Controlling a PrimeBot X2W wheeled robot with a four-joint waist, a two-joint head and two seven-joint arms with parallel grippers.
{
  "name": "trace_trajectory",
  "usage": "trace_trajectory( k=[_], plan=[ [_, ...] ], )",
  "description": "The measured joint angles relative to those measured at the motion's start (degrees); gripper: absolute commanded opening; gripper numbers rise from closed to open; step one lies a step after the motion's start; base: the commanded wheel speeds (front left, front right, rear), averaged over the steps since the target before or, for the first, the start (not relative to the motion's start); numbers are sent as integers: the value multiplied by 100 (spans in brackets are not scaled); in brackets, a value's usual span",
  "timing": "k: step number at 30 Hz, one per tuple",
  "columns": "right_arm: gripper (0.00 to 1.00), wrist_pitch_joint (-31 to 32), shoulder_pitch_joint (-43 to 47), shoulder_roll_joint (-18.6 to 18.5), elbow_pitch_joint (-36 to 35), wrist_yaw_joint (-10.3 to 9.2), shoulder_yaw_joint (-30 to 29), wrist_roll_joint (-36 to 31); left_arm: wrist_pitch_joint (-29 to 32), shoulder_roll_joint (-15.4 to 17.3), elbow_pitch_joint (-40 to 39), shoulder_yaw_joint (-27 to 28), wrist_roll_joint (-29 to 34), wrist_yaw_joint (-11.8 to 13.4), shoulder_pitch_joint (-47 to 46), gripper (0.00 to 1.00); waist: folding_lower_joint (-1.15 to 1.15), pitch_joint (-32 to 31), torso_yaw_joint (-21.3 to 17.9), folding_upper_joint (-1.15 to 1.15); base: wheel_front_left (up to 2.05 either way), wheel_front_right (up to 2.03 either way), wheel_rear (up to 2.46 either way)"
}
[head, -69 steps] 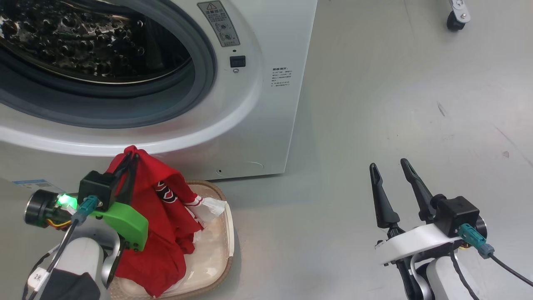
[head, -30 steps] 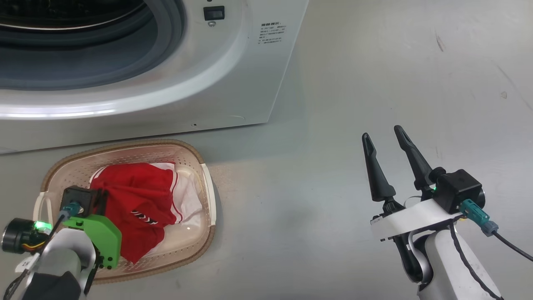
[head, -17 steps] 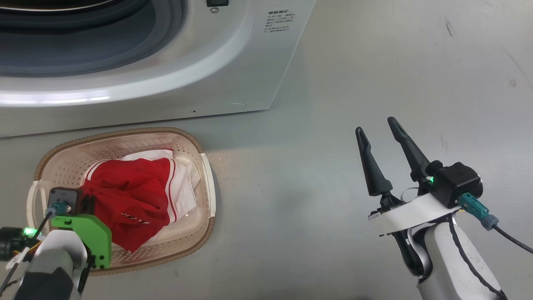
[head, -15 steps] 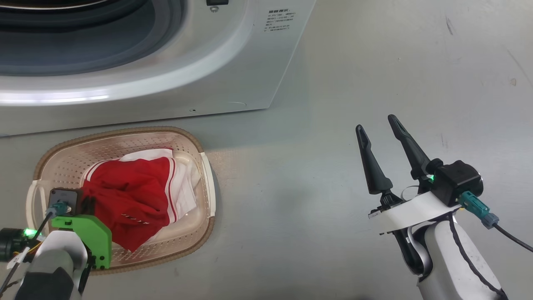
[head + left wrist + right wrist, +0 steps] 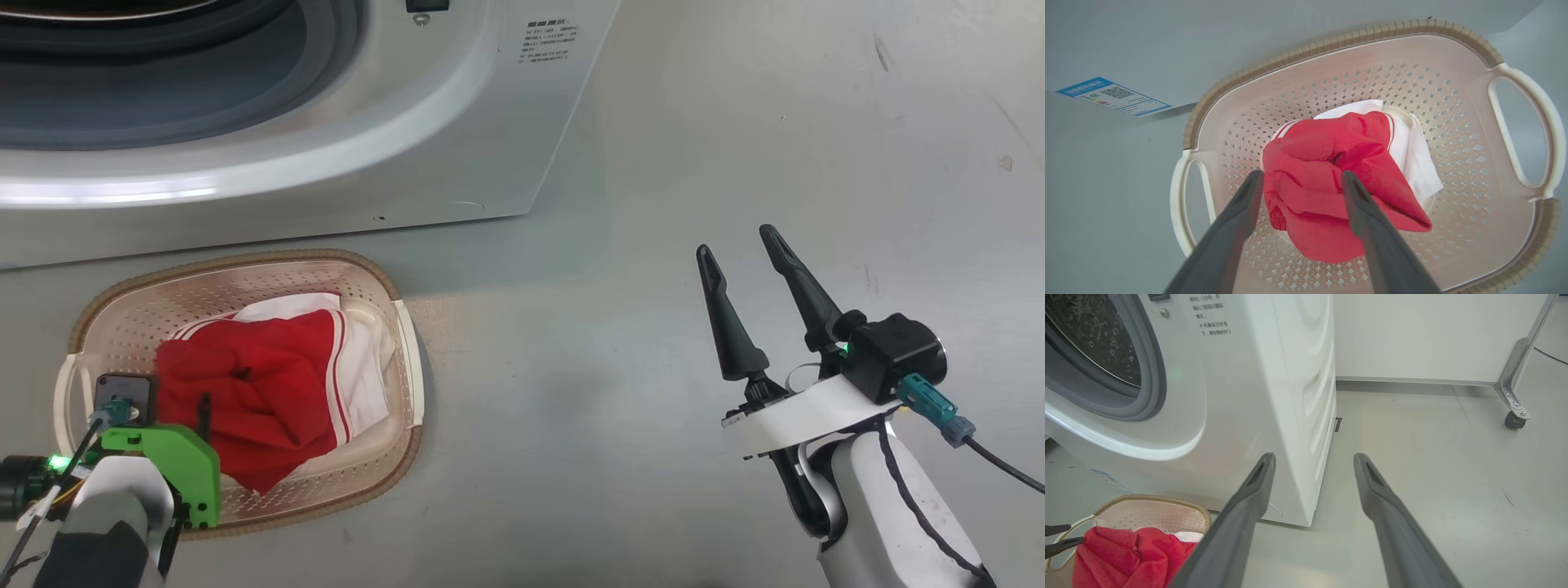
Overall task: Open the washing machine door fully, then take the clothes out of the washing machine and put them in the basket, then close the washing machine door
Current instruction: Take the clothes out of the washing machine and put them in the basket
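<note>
You brought the left gripper (image 5: 1302, 175) down from in front of the washing machine (image 5: 457, 163), where it had held the clothes (image 5: 245, 384) bunched and hanging above the basket (image 5: 245, 263), and lowered them into the basket. In the last moment you parted its fingers, and the red fabric slackened and spread flatter across the basket floor. The head camera tipped downward meanwhile, so the machine rode higher in its view.
</note>
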Motion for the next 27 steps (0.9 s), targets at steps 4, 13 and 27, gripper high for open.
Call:
trace_trajectory(
  k=[4, 13, 27],
  plan=[
    [100, 0, -21, 1, 20, 0, -20, 0, -118, -48, 125, -25, 1, 0, -38, 100, 0, -37, 18, 0, 0, 0, 0],
    [100, 0, -35, 0, 103, 0, -14, 19, -396, -89, 311, -46, 1, -1, -118, 100, 0, -241, 94, 0, 0, 0, 0],
    [100, 0, -4, 0, 308, 0, -77, 241, -786, -292, 210, 78, -138, -52, -152, 100, 0, -910, 185, 0, 0, 0, 0]
  ],
)
